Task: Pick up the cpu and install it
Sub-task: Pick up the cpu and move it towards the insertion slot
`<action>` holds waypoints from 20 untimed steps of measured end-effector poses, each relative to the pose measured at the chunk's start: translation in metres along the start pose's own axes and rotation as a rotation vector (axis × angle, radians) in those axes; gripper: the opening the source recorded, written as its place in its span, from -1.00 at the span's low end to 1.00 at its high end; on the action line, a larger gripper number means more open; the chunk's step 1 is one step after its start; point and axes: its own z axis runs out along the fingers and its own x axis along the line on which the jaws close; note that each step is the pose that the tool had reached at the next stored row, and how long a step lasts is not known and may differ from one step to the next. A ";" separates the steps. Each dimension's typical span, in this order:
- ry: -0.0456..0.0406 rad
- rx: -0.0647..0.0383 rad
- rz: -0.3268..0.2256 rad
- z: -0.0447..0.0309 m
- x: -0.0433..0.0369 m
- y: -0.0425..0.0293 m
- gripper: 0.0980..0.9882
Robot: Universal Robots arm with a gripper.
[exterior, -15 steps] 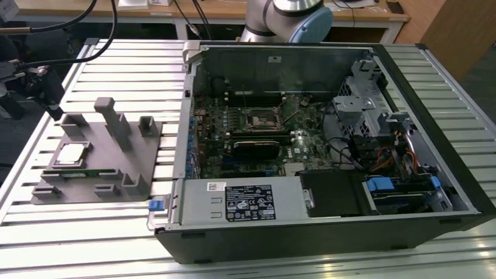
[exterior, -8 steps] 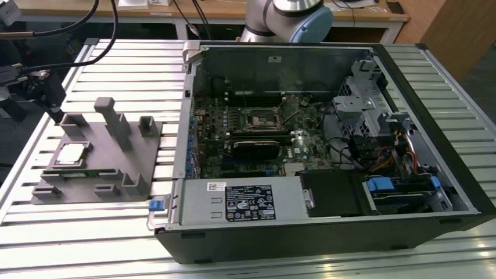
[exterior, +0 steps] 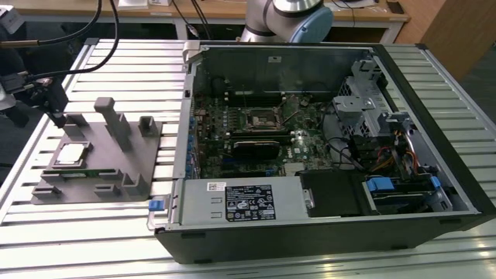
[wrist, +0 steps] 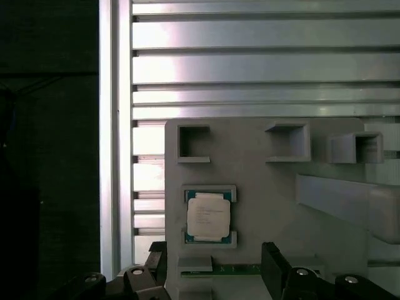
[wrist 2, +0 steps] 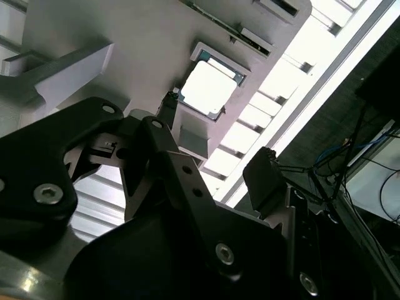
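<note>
The cpu (exterior: 69,154) is a small silvery square chip lying flat in a recess of the grey tray (exterior: 93,189), at the exterior view's left. In both wrist views the cpu (wrist: 208,215) (wrist 2: 209,87) rests in that pocket, untouched. My gripper (exterior: 56,116) hovers over the tray's far left end, a little beyond the chip. Its two black fingers (wrist: 273,262) stand apart with nothing between them, so the gripper (wrist: 215,262) (wrist 2: 215,147) is open. The black socket frame (exterior: 262,119) sits on the motherboard inside the open computer case (exterior: 326,232).
Grey posts (exterior: 116,125) rise from the tray beside the chip. A thin green memory strip (exterior: 85,171) lies in a slot next to the cpu pocket. The case walls, drive cage (exterior: 364,104) and cables crowd the socket's right. Everything rests on a slatted metal table (exterior: 78,244).
</note>
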 end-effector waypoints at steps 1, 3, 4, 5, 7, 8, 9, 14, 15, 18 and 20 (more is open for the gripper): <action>0.0001 0.000 0.000 0.0010 0.0000 -0.0001 0.37; 0.0002 0.000 0.000 0.0025 -0.0001 -0.0002 0.37; 0.0001 0.000 0.000 0.0032 -0.0001 -0.0002 0.37; 0.0001 0.000 0.000 0.0038 -0.0001 -0.0002 0.37; 0.0001 0.000 0.000 0.0050 -0.0001 -0.0003 0.37; 0.0002 0.000 0.000 0.0057 -0.0001 -0.0003 0.37; 0.0002 0.000 0.000 0.0063 -0.0001 -0.0004 0.37; 0.0003 0.000 0.000 0.0086 -0.0001 -0.0005 0.37; 0.0002 0.000 0.000 0.0090 -0.0001 -0.0005 0.37; 0.0002 0.000 0.000 0.0098 -0.0001 -0.0005 0.37; 0.0001 0.000 0.000 0.0103 -0.0001 -0.0005 0.37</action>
